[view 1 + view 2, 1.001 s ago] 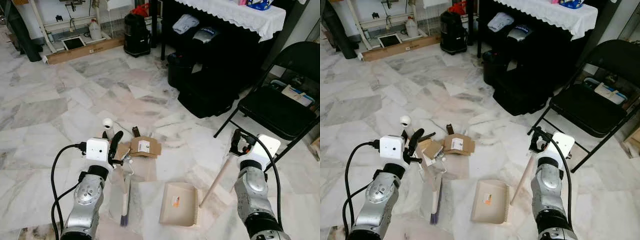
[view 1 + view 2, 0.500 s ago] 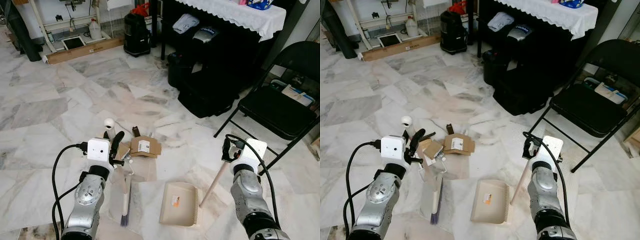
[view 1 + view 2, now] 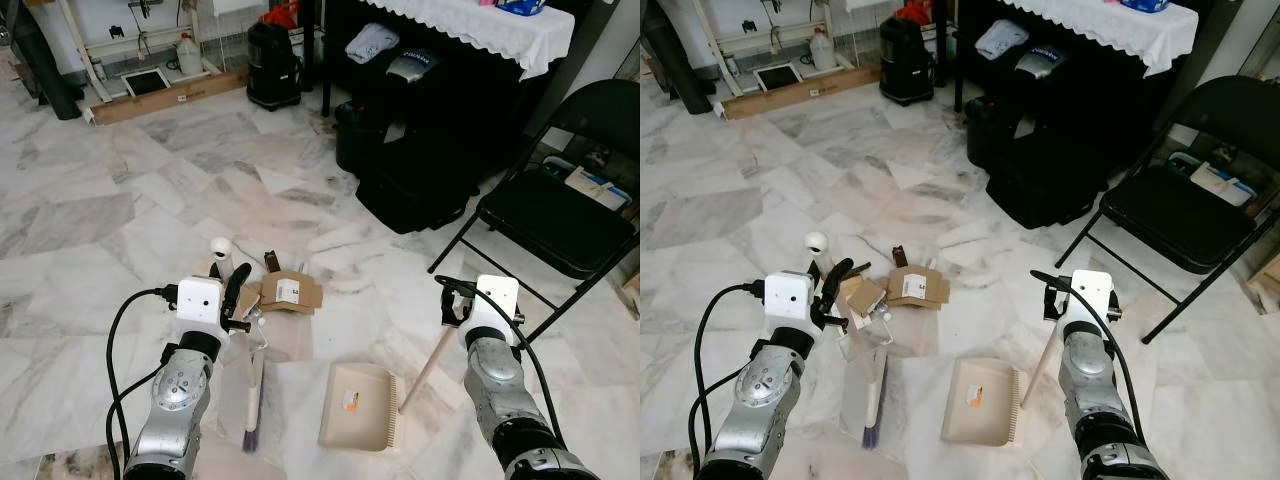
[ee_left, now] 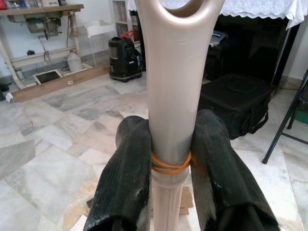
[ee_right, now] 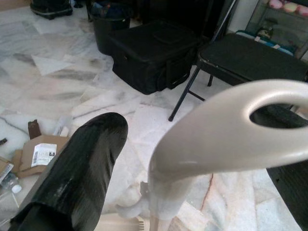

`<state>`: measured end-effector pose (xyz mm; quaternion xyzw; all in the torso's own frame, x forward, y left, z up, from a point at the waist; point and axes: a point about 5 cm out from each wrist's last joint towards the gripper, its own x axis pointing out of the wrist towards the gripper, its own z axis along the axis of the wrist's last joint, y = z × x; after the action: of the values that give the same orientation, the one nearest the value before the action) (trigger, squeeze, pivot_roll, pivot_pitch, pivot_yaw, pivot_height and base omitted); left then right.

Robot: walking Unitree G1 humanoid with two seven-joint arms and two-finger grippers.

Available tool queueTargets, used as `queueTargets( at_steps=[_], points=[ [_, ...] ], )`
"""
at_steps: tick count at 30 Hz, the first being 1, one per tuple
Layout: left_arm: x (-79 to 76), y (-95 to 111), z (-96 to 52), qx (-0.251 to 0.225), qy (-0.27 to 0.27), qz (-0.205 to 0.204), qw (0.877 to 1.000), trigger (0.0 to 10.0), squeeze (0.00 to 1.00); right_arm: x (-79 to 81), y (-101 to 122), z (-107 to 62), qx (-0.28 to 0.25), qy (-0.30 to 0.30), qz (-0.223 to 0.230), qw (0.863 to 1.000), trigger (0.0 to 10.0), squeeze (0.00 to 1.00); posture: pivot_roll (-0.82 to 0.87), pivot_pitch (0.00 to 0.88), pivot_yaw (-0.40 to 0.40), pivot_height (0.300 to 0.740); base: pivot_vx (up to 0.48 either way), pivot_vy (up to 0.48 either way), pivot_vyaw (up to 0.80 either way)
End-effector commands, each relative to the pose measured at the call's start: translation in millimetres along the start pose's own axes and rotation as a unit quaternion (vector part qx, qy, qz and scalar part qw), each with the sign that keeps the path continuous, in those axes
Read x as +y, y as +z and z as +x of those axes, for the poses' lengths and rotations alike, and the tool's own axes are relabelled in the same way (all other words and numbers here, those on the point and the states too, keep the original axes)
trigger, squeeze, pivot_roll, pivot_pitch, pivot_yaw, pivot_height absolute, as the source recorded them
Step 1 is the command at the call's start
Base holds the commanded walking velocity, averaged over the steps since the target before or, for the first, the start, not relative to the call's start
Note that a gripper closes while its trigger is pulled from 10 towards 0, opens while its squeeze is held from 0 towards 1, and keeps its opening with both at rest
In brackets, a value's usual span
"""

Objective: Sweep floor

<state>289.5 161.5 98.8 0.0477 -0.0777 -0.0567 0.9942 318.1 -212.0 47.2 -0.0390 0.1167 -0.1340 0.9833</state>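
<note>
Gripping the beige brush (image 3: pixel 254 395) near the top of its handle, the left gripper (image 4: pixel 171 168) has both black fingers (image 4: pixel 126 173) pressed against the shaft just above an orange rubber band, so its hold looks firm. In the left eye view the brush hangs to the marble floor (image 3: pixel 120 220) with its dark bristles at about 6 o'clock from the gripper. The right gripper (image 3: pixel 456 312) stands at the looped top of the dustpan handle (image 5: pixel 211 139); in the right wrist view its fingers are spread, one well clear of the loop and the other only a dark edge, so it seems to be cradling rather than pinching. The dustpan (image 3: pixel 358 407) lies flat on the floor at about 7 o'clock from that gripper, its comb edge facing the pole. The litter, a cardboard scrap (image 3: pixel 290 293), a small white bottle (image 3: pixel 219 250) and bits around them, lies at about 12 to 1 o'clock from the brush. Both tools are probably light, stiff plastic with smooth, slippery handles; the brush is best held just where it is, by the rubber band, and the dustpan pole below its loop, so that it cannot swivel. The cardboard should slide easily; the bottle may roll.
</note>
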Motion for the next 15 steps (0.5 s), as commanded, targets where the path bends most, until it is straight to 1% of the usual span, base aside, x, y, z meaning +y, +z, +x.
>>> queueTargets(
  at_steps=[1,3,6,15],
  points=[
    [-0.4,4.9,0.0,-0.014,-0.002,0.007,1.0,10.0,0.0,-1.5,-1.0,0.6,0.003,-0.001,-0.005,1.0,10.0,0.0,0.03,0.083,-0.041,0.74,0.0,0.0,0.0],
    [0.4,4.8,-0.6,-0.014,-0.001,0.008,1.0,10.0,0.0,-2.1,-1.9,1.6,0.01,-0.003,0.007,1.0,10.0,0.0,0.03,0.085,-0.04,0.74,0.0,0.0,0.0],
    [0.6,4.8,-0.6,-0.014,-0.002,0.009,1.0,10.0,0.0,-2.9,-1.9,2.2,0.012,-0.005,0.012,1.0,10.0,0.0,0.03,0.086,-0.039,0.74,0.0,0.0,0.0],
    [-0.1,5.1,-0.4,-0.015,-0.006,0.014,1.0,10.0,0.0,-1.5,-6.0,2.2,0.022,0.003,0.008,1.0,10.0,0.0,0.03,0.085,-0.039,0.74,0.0,0.0,0.0]
  ],
)
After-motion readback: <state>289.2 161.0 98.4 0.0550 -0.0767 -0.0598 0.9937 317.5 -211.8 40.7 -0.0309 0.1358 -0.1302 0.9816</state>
